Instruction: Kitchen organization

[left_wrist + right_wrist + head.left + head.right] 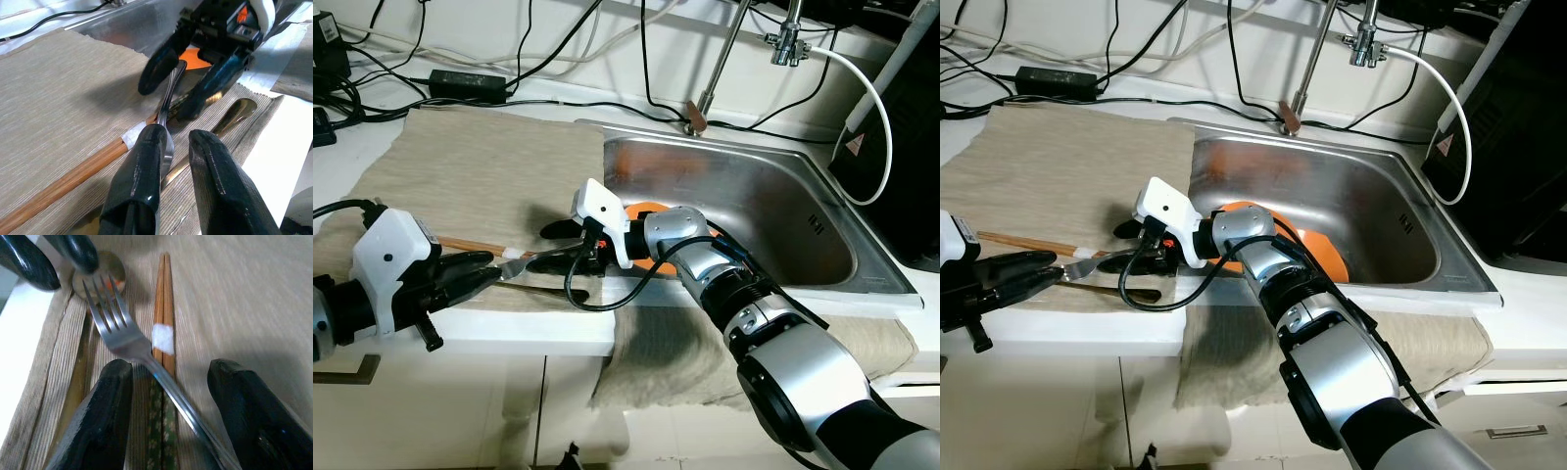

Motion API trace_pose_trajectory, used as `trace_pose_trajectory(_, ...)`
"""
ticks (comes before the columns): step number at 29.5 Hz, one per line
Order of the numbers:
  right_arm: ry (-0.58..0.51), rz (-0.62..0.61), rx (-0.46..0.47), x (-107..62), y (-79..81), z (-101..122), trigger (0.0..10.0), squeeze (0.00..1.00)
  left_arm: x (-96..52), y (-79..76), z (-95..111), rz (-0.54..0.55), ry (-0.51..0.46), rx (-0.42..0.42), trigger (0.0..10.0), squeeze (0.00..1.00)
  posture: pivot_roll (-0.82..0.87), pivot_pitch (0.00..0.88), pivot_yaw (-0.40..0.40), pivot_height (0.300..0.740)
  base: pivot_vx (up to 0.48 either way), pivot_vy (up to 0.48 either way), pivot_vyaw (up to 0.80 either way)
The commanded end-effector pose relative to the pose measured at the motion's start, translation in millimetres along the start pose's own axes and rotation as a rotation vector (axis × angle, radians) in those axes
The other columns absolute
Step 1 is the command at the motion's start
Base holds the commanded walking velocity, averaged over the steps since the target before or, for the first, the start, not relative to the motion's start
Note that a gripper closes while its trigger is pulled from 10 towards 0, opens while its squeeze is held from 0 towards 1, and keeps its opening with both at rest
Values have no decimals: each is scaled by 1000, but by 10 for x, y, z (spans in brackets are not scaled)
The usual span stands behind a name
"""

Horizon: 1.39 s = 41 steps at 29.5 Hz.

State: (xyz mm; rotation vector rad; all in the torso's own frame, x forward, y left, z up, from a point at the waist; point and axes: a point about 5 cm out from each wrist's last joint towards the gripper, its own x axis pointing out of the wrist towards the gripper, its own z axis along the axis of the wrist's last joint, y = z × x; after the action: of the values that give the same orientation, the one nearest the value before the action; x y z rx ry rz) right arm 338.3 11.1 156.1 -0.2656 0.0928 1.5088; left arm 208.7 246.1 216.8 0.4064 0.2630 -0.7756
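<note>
Right gripper [560, 245] fingers apart around fork [122, 335], left gripper [480, 269] parted at tines, orange bowl [1317, 250] in sink [822, 230]

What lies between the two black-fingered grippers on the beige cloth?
A silver metal fork spans the gap between left gripper and right gripper, above taped wooden chopsticks, clearest in the right wrist view.

Your four views: two from the head, two from the wrists, all meeting at the counter's front edge.

Your head pair looks forward and down over the beige cloth [480, 166] and the steel sink [773, 211], the right eye set slightly to one side of the left. Your left wrist camera sits low and very near, facing along its fingers [146, 171] toward the sink. Your right wrist camera faces the opposite way, equally close. Both wrist views share the fork [128, 340] and the chopsticks [164, 313], which your head views also catch.
</note>
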Motion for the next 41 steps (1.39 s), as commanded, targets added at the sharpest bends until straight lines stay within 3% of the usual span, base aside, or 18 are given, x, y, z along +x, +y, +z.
trace_pose_trajectory(1,39,9,-13,-38,-18,-23,10000,0,27,-60,60,-43,-20,20,10000,0,52,0,-181,740,0,0,0)
trace_pose_trajectory(9,115,70,-1,-69,21,-138,10000,0,8,-73,51,-52,-11,19,10000,0,55,0,-183,740,0,0,0)
trace_pose_trajectory(11,111,70,13,-81,4,-122,3333,0,8,-69,49,-51,-8,19,10000,0,54,0,-183,740,0,0,0)
trace_pose_trajectory(12,111,70,13,-81,4,-122,3333,0,8,-69,49,-51,-8,19,10000,0,54,0,-183,740,0,0,0)
trace_pose_trajectory(13,105,67,23,-87,-9,-108,0,0,9,-65,49,-50,-8,19,10000,0,54,0,-183,740,0,0,0)
trace_pose_trajectory(41,59,13,56,-127,-60,-89,0,0,17,-56,54,-38,-14,16,10000,0,52,0,-184,740,0,0,0)
